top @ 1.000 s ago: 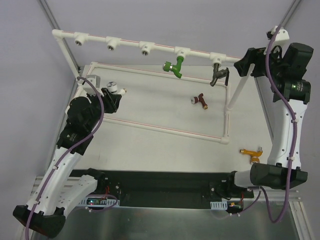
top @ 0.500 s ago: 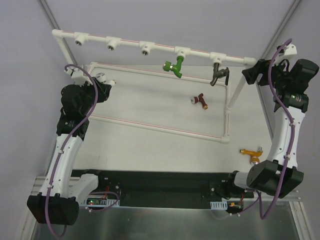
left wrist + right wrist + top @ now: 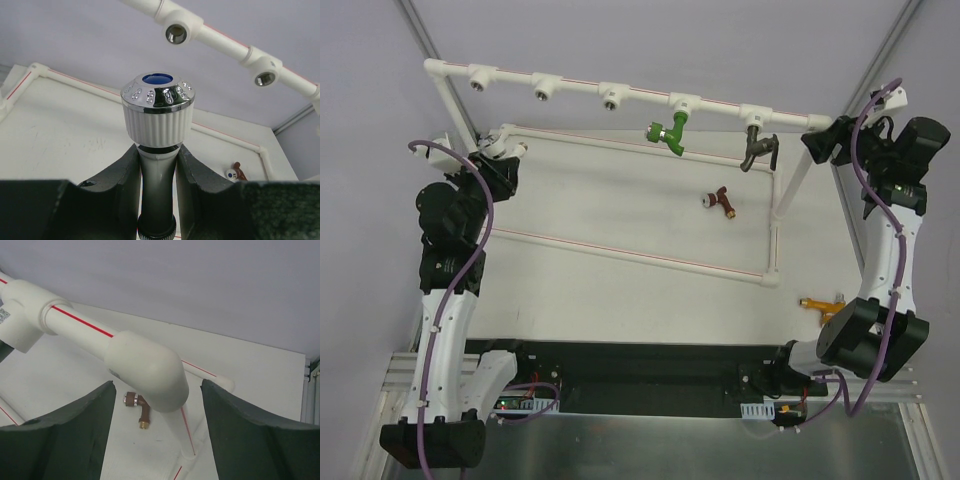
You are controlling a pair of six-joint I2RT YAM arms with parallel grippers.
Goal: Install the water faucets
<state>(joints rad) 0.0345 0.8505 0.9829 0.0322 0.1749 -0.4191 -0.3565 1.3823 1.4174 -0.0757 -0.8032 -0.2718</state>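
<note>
My left gripper (image 3: pixel 505 148) is shut on the white faucet (image 3: pixel 157 107), its fingers (image 3: pixel 120 185) clamping the grey neck under the ribbed, chrome-capped handle, near the pipe frame's back left corner. The green faucet (image 3: pixel 667 131) and the dark grey faucet (image 3: pixel 757 148) hang from tees on the top rail (image 3: pixel 640 92). The dark red faucet (image 3: pixel 720 200) lies on the table inside the frame and shows in the right wrist view (image 3: pixel 137 407). The orange faucet (image 3: pixel 823 305) lies by the right arm's base. My right gripper (image 3: pixel 817 138) is open, straddling the rail's right elbow (image 3: pixel 147 371) without touching it.
Three bare tee sockets (image 3: pixel 478 78) (image 3: pixel 542 92) (image 3: pixel 610 97) sit on the rail's left half; two of them show above the white faucet (image 3: pixel 176 33) (image 3: pixel 263 78). The white pipe frame's lower rectangle (image 3: pixel 630 256) lies on the table. Grey walls close in at the back.
My left arm has swung back and to the left, carrying the white faucet toward the frame's back left corner. My right arm has drawn slightly to the right at the rail's elbow.
</note>
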